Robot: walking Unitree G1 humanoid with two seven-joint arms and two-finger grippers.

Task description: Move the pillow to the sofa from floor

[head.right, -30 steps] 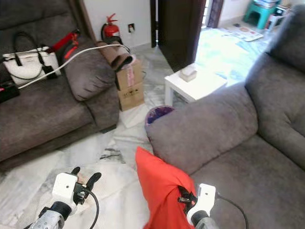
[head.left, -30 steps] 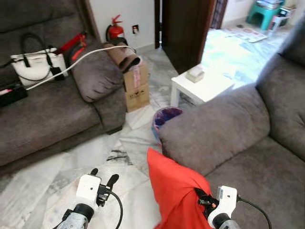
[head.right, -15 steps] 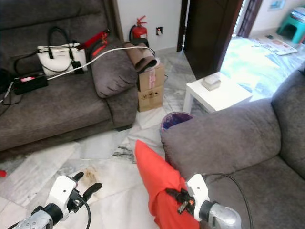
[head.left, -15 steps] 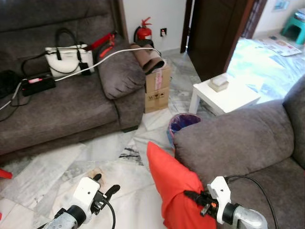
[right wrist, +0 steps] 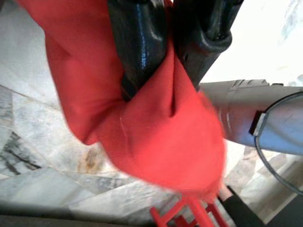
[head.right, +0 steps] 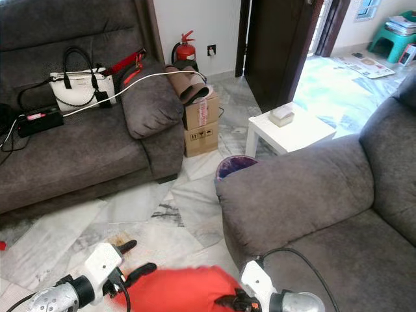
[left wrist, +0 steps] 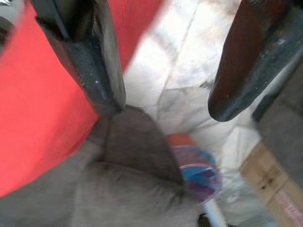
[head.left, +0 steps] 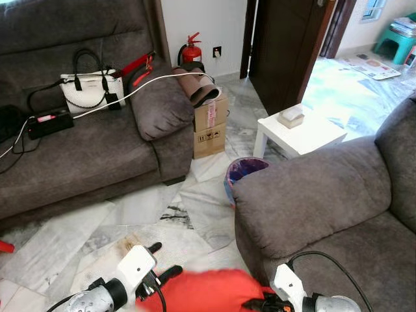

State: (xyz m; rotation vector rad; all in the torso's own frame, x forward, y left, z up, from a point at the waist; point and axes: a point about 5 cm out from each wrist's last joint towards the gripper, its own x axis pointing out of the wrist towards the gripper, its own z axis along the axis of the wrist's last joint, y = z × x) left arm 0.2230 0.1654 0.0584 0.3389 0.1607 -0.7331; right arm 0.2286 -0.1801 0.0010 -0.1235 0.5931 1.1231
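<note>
Right gripper (right wrist: 163,71) pinches a fold of the red pillow (head.left: 201,289), carrying it low beside the near sofa (head.left: 305,195); left gripper (head.left: 162,261) spread wide alongside, ready to steady.

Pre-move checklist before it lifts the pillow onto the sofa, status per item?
1. Right pincer pinching the red pillow: ok, fabric bunched between its fingers.
2. Left pincer helping to hold: not ok, open beside the pillow, nothing between its fingers.
3. Pillow off the floor: cannot tell, blurred at the frame edge.
4. Grey sofa seat on the robot's right free to receive it: ok.
5. Purple waste bin out of the lift path: ok, beyond the sofa arm.
6. Right wrist cable snag: cannot tell.
</note>
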